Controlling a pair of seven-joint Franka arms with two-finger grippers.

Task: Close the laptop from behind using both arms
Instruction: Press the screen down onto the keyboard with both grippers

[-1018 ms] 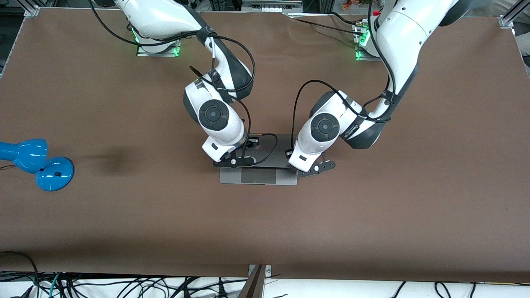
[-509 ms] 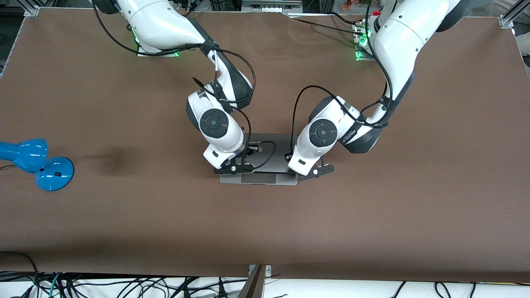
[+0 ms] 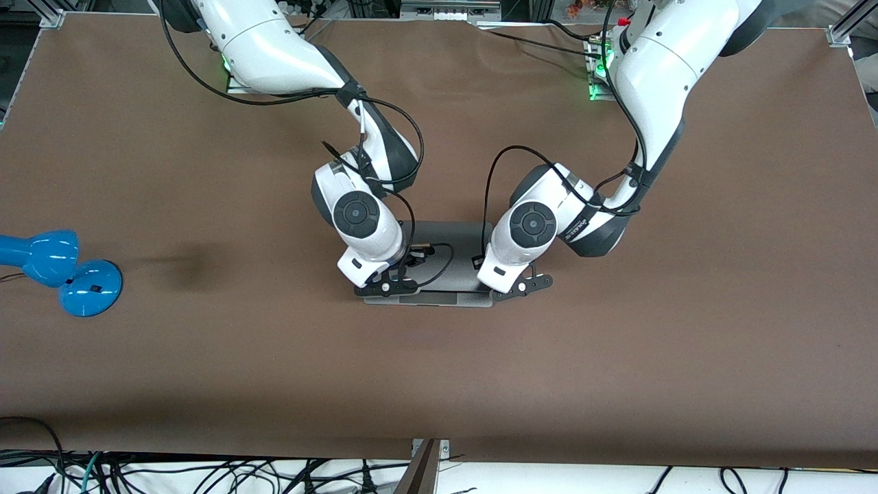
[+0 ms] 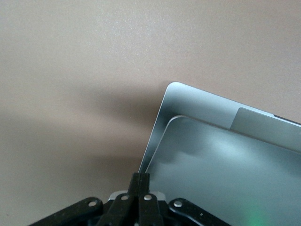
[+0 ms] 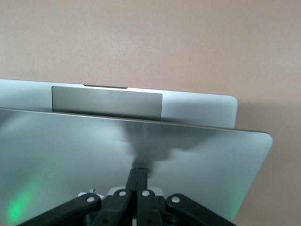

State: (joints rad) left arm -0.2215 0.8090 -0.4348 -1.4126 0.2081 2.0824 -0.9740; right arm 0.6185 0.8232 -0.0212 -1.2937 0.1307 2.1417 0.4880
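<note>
- A silver laptop [image 3: 439, 264] lay mid-table, lid tilted low over its base, the trackpad [image 5: 107, 102] strip uncovered.
- The left gripper [image 4: 139, 188] and right gripper [image 5: 137, 183] were both clenched, empty, fingertips pressing the lid's back.
- A blue desk lamp [image 3: 58, 271] sat well apart at the right arm's end.
- Risk: uneven pushing might twist the lid, or fingertips might skid off the slick metal.

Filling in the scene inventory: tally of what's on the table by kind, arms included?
Laptop, silver-grey, lid partly down: 1
Blue desk lamp, at the right arm's end: 1
White robot arms: 2, the left claw and the right claw both shut, over the laptop lid
Total: 4
</note>
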